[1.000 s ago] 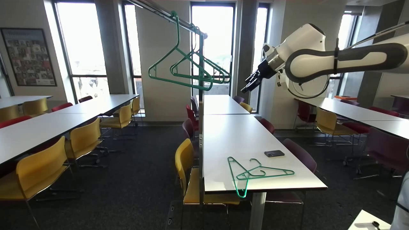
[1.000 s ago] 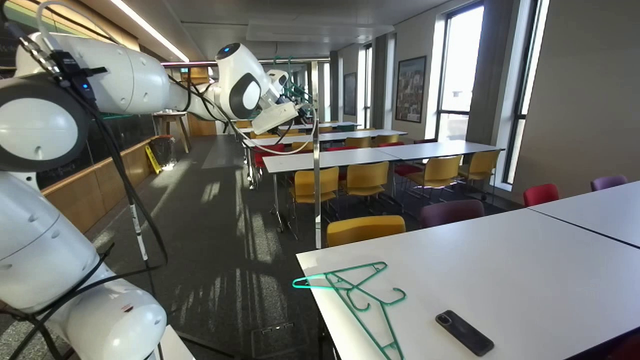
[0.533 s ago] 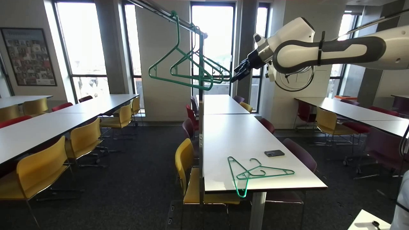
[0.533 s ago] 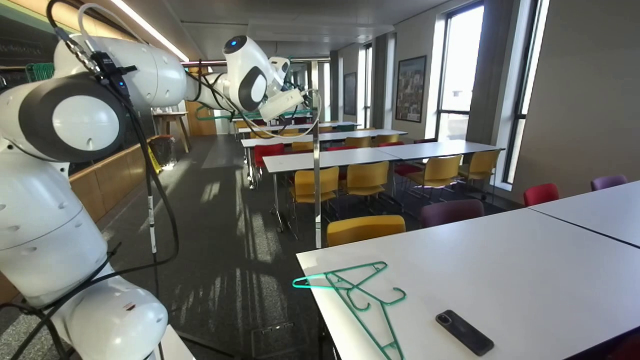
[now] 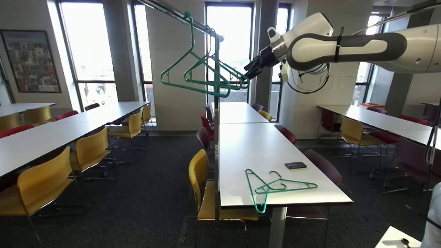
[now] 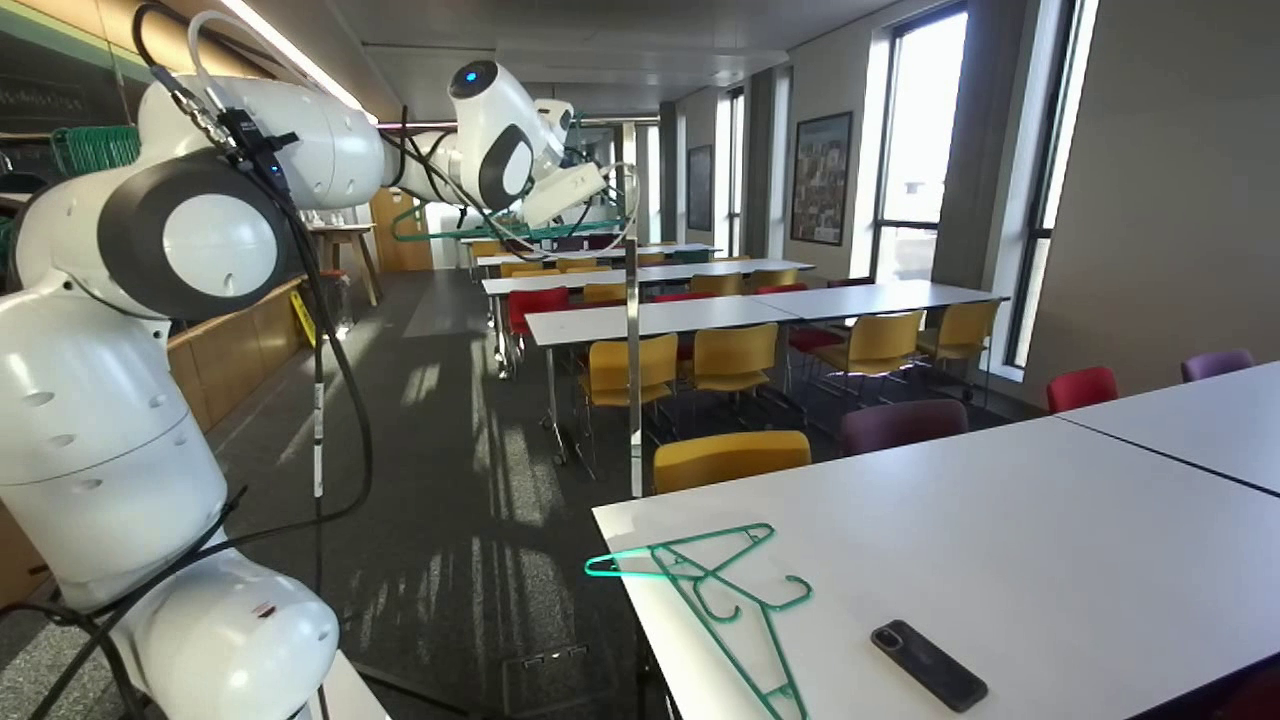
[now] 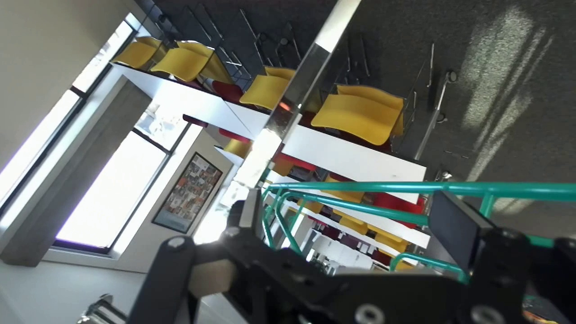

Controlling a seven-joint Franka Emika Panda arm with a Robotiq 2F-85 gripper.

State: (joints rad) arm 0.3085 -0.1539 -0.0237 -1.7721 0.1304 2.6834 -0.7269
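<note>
Hand: the black two-fingered hand (image 7: pixel 348 204), on a white-and-grey jointed arm (image 5: pixel 361 48), has its fingers spread wide and appears to grip nothing.
Nearest hanger: a slim green plastic hanger (image 7: pixel 405 186), hung from a shiny metal rail (image 5: pixel 172 12); in the wrist view its bar crosses the gap at the fingertips. Touching or merely close, I cannot tell.
Its neighbours: other green plastic hangers (image 7: pixel 360 206) hang alongside, overlapping too much for a sure count.
Handling: probably very light and stiff with a little flex, hardly fragile; smooth, so it may slip, and loosely hooked, so a nudge would likely set it swinging or sliding.
Where to hold: just under the hook should balance best; mid-bar is second choice, while an end corner would likely pivot.
Post: an upright chrome post (image 7: pixel 310 67) bears the rail.
White desk: a long white-topped desk (image 5: pixel 248 144), lower down, carries two crossed green hangers (image 5: pixel 268 186), one jutting past the edge, and a dark phone (image 6: pixel 930 665) lying flat.
Yellow chair: a yellow plastic chair (image 5: pixel 198 168) stands beside it.
Far wall: tall dark-framed windows (image 5: pixel 229 51) and a framed poster (image 5: pixel 32 62).
</note>
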